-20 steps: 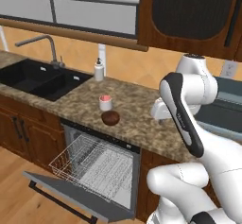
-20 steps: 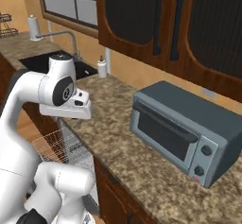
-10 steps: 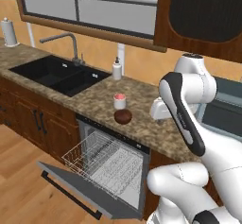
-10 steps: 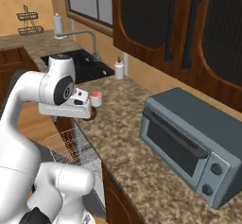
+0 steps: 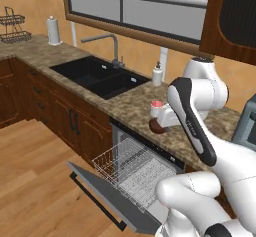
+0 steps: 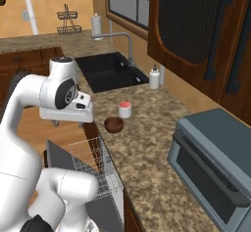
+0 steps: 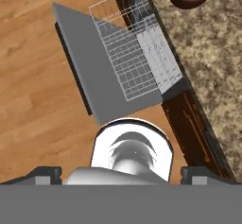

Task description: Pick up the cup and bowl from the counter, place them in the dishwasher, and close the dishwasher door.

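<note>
Right base view: the cup (image 6: 125, 109) and bowl (image 6: 113, 124) are sitting at frame centre on the worktop (image 6: 162, 172); the gripper (image 7: 121, 173) is apparently hanging wide, empty.

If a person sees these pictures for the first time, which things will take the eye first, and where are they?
The dishwasher door hangs open below the counter, with the white wire rack pulled out over it. On the counter above, the cup and the bowl stand close together, beside the black sink.
</note>
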